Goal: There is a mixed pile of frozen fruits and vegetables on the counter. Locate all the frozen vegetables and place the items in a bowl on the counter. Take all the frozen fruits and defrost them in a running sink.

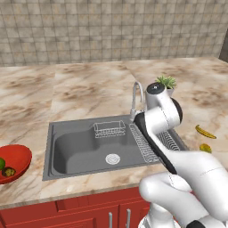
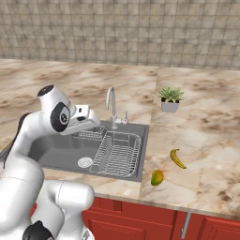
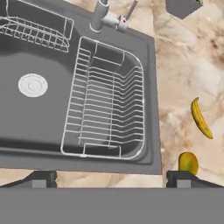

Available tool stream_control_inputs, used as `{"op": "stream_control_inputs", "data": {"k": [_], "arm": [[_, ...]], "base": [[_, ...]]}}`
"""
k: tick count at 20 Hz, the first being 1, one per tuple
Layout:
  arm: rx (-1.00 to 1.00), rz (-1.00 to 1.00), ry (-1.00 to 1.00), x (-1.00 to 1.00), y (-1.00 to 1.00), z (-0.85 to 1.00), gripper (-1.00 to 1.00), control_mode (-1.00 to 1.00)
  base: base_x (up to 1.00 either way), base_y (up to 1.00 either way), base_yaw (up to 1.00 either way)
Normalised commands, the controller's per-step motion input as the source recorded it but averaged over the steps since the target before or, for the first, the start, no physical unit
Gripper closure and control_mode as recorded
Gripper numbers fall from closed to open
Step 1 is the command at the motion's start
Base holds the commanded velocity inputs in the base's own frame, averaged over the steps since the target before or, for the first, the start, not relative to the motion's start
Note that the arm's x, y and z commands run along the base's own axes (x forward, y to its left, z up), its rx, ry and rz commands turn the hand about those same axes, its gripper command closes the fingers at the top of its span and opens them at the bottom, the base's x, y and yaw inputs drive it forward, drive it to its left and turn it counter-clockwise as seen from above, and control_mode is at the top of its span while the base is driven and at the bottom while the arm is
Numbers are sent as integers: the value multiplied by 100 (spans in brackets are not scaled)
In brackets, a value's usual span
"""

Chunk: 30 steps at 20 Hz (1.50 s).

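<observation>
1. The counter point(image 1: 89, 89) is a beige and brown marble worktop backed by a grey-brown tiled wall point(image 2: 122, 33), with red cabinets point(image 1: 67, 213) along its front edge.
2. The sink point(image 1: 75, 151) is set into the worktop near its front edge. It holds a round drain point(image 3: 33, 85), a large wire rack point(image 3: 105, 113) on its right side and a smaller wire basket point(image 1: 109, 129) at the back; a curved chrome tap point(image 2: 111, 105) stands at its rear rim.
3. The red bowl point(image 1: 20, 160) sits at the worktop's left end, well apart from the sink, with two green pieces point(image 1: 5, 168) inside.
4. The banana point(image 2: 177, 158) and the yellow-green oval fruit point(image 2: 157, 177) lie on the worktop right of the sink, near each other, the oval fruit close to the front edge.
5. A small potted plant point(image 2: 170, 99) stands further back, behind the fruits.
6. The arm point(image 2: 51, 140) bends over the sink's front. The gripper point(image 3: 112, 178) hangs above the front rim, its fingertips point(image 3: 41, 179) spread wide and holding nothing.
</observation>
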Motion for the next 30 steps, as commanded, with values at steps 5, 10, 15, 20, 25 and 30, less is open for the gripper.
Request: {"op": "stream_control_inputs", "data": {"k": [5, 10, 15, 20, 25, 30], "arm": [[-11, 1, 11, 37, -65, -2, -100, -100], [-8, 0, 11, 26, -68, -12, -100, -100], [-7, 0, 11, 22, -63, -30, -100, -100], [-4, 0, 9, 20, -57, -30, -100, -100], [0, 0, 4, 10, -56, -10, -100, -100], [2, 0, 0, 1, -64, 0, -100, -100]], "base": [[0, 0, 0], [0, 0, 0], [0, 0, 0], [0, 0, 0], [0, 0, 0], [0, 0, 0]]}}
